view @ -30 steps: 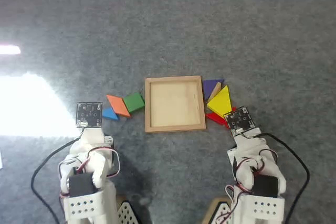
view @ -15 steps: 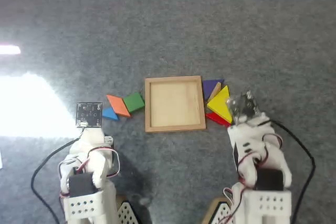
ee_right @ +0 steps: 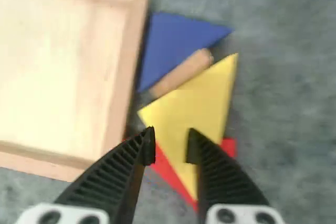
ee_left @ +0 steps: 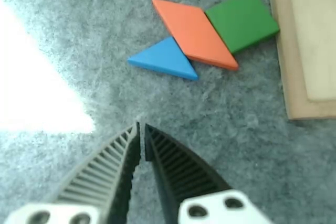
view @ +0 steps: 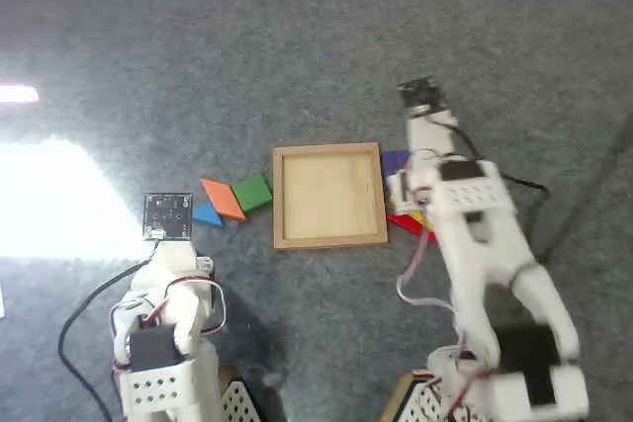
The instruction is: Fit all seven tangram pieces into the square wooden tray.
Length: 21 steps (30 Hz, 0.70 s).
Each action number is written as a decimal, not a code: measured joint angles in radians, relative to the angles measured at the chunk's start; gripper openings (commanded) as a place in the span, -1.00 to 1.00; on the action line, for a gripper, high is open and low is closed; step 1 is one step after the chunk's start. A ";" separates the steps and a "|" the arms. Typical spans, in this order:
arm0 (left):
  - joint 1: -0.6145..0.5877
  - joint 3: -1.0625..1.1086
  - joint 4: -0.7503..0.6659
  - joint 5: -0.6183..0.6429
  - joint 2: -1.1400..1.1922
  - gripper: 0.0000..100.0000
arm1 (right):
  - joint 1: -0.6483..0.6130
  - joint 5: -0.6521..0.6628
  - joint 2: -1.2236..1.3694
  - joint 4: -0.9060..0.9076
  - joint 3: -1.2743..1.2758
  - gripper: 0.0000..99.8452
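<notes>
The square wooden tray point(view: 329, 149) lies at the table's middle with nothing in it. On its left lie an orange parallelogram point(view: 224, 198), a green square point(view: 253, 192) and a small blue triangle point(view: 207, 213). My left gripper point(ee_left: 140, 129) is shut and holds nothing, short of the blue triangle point(ee_left: 164, 59). On the tray's right my right arm point(view: 465, 205) covers most of the pile there. My right gripper point(ee_right: 169, 142) is open a little above the yellow triangle point(ee_right: 202, 106), which overlaps a dark blue triangle point(ee_right: 173, 40), a wood-coloured piece point(ee_right: 178, 74) and a red piece point(ee_right: 228, 146).
Grey felt covers the whole table. A bright patch of glare point(view: 49, 195) lies at the left. The tray's rim point(ee_right: 131, 51) stands close beside the right pile. Open felt lies beyond the tray and to the far right.
My right arm has swung up and forward from the table's front and now stretches over the pieces right of the tray. The left arm and all pieces have stayed put.
</notes>
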 measured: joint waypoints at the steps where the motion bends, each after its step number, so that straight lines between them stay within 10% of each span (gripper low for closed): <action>1: 0.000 0.000 0.000 0.000 0.000 -0.97 | -0.020 -0.011 0.023 0.000 -0.005 -0.53; 21: 0.000 0.000 0.000 0.000 0.000 -0.97 | 0.057 -0.028 0.249 -0.060 -0.169 -0.36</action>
